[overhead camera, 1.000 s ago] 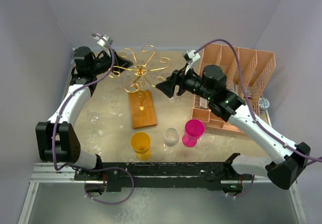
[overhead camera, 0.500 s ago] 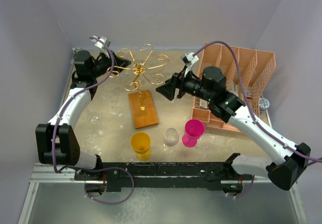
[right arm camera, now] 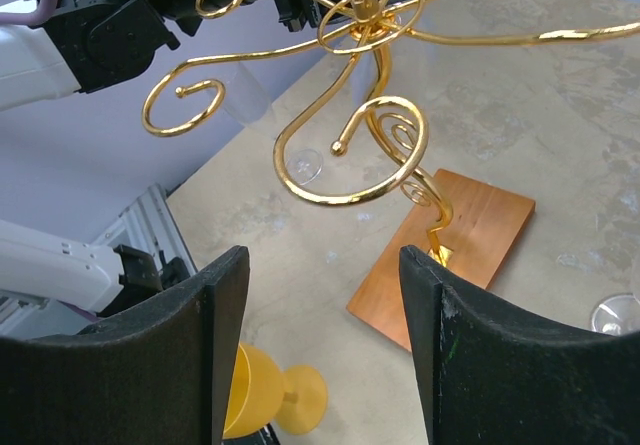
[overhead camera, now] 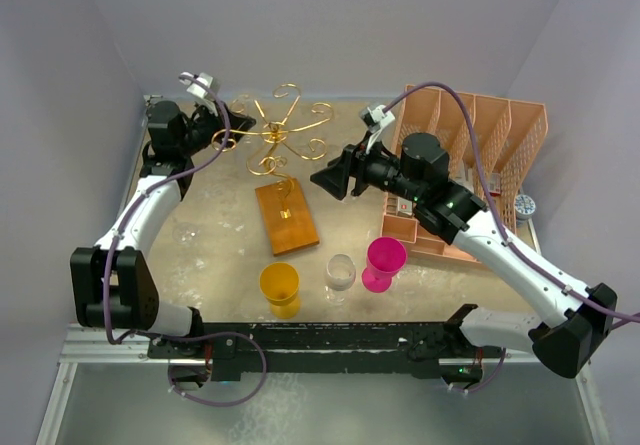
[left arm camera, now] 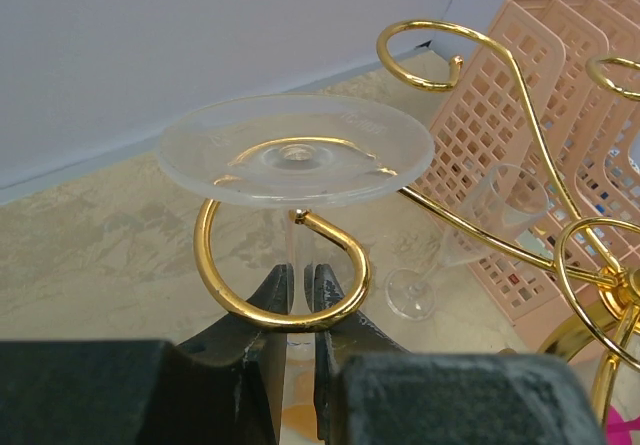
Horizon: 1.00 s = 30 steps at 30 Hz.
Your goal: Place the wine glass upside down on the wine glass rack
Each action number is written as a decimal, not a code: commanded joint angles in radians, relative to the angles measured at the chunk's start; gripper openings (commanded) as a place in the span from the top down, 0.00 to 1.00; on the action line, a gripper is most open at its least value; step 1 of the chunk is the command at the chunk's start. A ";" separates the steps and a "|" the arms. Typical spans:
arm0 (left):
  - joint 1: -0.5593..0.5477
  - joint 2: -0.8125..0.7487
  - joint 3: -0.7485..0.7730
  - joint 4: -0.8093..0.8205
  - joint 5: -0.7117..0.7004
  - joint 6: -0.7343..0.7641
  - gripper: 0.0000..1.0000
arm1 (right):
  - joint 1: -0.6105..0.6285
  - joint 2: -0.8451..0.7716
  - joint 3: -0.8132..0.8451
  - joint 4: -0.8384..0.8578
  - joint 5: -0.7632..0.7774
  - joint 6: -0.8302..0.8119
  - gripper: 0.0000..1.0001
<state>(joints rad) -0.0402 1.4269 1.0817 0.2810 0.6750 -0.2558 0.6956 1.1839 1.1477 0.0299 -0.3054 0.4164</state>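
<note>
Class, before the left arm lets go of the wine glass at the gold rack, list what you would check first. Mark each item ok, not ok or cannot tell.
1. The wine glass is upside down, foot on top: ok.
2. Its stem passes inside a curl of the wine glass rack: ok.
3. The foot rests its weight on that curl: cannot tell.
4. The left tool is shut on the stem below the curl: ok.
5. The right tool is open and touches neither rack nor glass: ok.
</note>
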 commanded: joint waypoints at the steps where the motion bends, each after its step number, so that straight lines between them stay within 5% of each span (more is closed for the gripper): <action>1: 0.005 -0.050 0.029 0.001 0.095 0.132 1.00 | 0.006 -0.042 -0.003 0.045 -0.004 0.005 0.35; 5: 0.005 -0.064 0.016 0.014 0.138 0.172 1.00 | 0.005 -0.063 -0.018 0.064 -0.012 0.007 0.33; 20: 0.005 -0.050 -0.006 0.181 -0.047 0.215 1.00 | 0.005 -0.095 -0.050 0.088 0.015 0.049 0.30; 30: 0.009 -0.153 -0.174 0.323 -0.103 0.132 1.00 | 0.005 -0.109 -0.060 0.093 0.059 0.068 0.29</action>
<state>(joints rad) -0.0334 1.3518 0.9535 0.4225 0.6106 -0.0681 0.6956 1.1034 1.0878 0.0669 -0.2771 0.4686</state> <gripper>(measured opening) 0.095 0.704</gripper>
